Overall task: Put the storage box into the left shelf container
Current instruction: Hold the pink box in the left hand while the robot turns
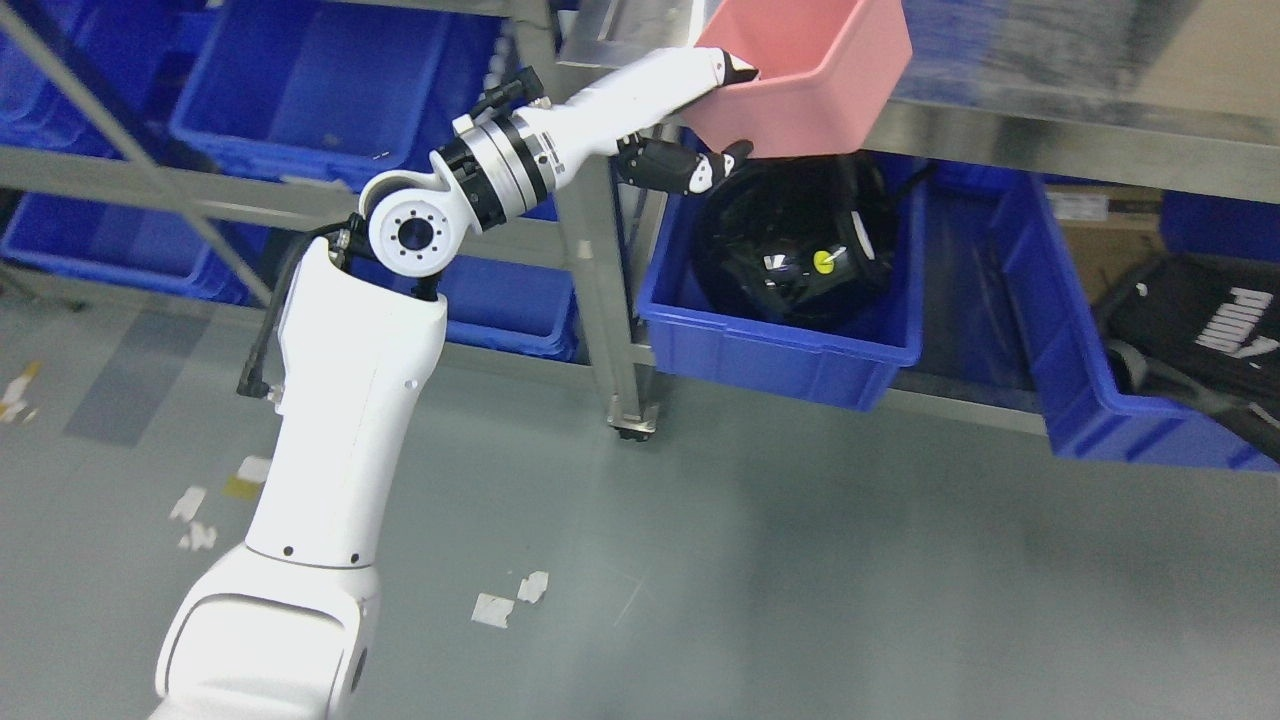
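A pink storage box is held up at the top middle, in front of the edge of the steel shelf. My left hand is shut on the box's near left wall, fingers over the rim and dark thumb against the outside. The white left arm rises from the lower left. Left of the shelf post sit blue shelf containers, one up high and more below. The right arm does not show.
Directly under the box a blue bin holds a black round object with a yellow dot. At the right another blue bin holds black gear. Grey floor with paper scraps fills the foreground.
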